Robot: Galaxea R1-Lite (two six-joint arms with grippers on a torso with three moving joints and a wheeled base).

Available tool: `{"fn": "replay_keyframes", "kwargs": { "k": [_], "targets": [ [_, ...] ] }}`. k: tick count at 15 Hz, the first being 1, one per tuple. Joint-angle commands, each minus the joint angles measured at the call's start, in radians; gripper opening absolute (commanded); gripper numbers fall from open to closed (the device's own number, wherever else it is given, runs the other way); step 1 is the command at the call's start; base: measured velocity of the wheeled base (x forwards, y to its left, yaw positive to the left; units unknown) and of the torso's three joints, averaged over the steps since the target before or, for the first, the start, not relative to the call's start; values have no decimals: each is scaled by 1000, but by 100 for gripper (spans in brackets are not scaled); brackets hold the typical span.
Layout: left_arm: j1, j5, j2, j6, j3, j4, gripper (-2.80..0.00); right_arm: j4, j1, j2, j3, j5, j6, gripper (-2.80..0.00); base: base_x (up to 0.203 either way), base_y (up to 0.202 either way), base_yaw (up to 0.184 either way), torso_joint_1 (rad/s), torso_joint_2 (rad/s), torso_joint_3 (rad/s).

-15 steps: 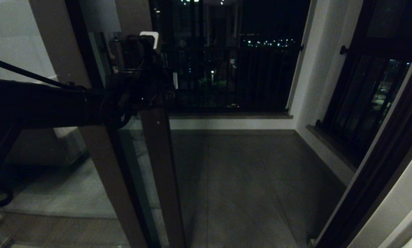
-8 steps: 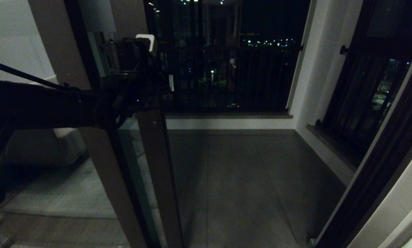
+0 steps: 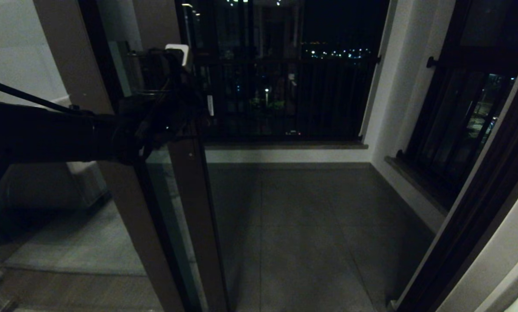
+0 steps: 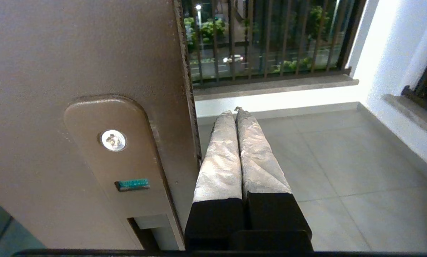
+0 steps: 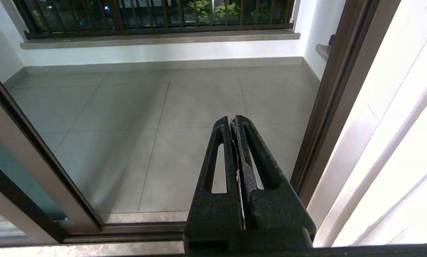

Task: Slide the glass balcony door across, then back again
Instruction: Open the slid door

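- The glass balcony door point(image 3: 185, 208) is seen at the left of the doorway in the head view, its flat brown metal stile standing just beside the left gripper point(image 4: 236, 111); the opening to its right is left wide.
- On the stile's matte face a rounded oblong plate point(image 4: 117, 153) is fixed by one bright slotted screw point(image 4: 113, 140), with a small green label below it.
- The left gripper's tapered fingers point(image 4: 220, 157), wrapped in crinkled silvery tape, are pressed together with nothing between them, right alongside the stile's edge.
- The right gripper point(image 5: 233, 119), of rough black slotted plastic, is held low over the threshold, its jaws closed on nothing.
- Beyond lies a floor point(image 5: 184, 103) of large smooth grey tiles, bounded by a white kerb and a railing point(image 4: 267, 35) of thin dark vertical bars.
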Motion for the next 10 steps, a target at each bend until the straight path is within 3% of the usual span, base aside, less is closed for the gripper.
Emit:
{"fn": "replay_keyframes", "kwargs": {
  "k": [1, 10],
  "targets": [
    [8, 7, -3, 0, 3, 1, -280, 0, 0, 1, 0, 0, 0, -280, 0, 0, 0, 0, 0, 0],
    [23, 5, -7, 2, 3, 1, -280, 0, 0, 1, 0, 0, 0, -280, 0, 0, 0, 0, 0, 0]
  ]
}}
